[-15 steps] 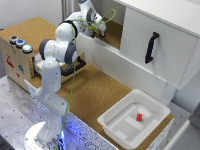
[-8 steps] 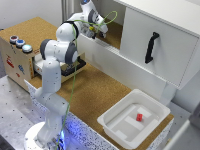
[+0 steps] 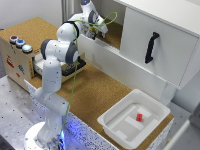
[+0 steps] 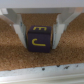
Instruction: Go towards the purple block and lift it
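gripper (image 4: pixel 39 36) wide open, purple block (image 4: pixel 38 40) seen between the fingers but not held, block on cork floor (image 4: pixel 30 62). arm slightly lower since earlier frame. white ledge (image 4: pixel 45 76) near; cork open around the block.

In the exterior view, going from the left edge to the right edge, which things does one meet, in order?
Wooden box with coloured buttons → robot arm base → white bin holding a small red block → black cabinet handle.
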{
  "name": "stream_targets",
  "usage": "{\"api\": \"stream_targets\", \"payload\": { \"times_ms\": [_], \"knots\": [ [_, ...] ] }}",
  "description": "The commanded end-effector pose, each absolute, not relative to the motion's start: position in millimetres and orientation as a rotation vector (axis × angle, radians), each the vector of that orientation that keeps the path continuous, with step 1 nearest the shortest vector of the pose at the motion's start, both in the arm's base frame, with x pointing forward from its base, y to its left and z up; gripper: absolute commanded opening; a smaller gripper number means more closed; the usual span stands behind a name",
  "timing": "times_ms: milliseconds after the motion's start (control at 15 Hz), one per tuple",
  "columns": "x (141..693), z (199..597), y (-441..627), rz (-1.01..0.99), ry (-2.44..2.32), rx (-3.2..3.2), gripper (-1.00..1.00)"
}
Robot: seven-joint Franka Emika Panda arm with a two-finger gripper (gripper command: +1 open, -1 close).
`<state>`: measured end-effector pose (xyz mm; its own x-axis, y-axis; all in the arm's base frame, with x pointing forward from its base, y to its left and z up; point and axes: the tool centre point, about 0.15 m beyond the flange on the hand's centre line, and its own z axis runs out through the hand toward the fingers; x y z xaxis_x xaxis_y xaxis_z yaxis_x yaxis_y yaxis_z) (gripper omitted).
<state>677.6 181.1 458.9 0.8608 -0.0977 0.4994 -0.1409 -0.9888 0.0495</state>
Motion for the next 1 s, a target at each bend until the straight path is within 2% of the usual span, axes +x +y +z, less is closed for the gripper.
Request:
{"api": "stream_targets", "payload": {
  "times_ms": [0,533,933],
  "knots": [
    [702,456,173,0.721,-0.135,2.938,-1.00],
    [631,497,163,0.925,-0.060,2.933,-1.00],
    [572,501,143,0.937,-0.072,2.967,-1.00]
  ]
}}
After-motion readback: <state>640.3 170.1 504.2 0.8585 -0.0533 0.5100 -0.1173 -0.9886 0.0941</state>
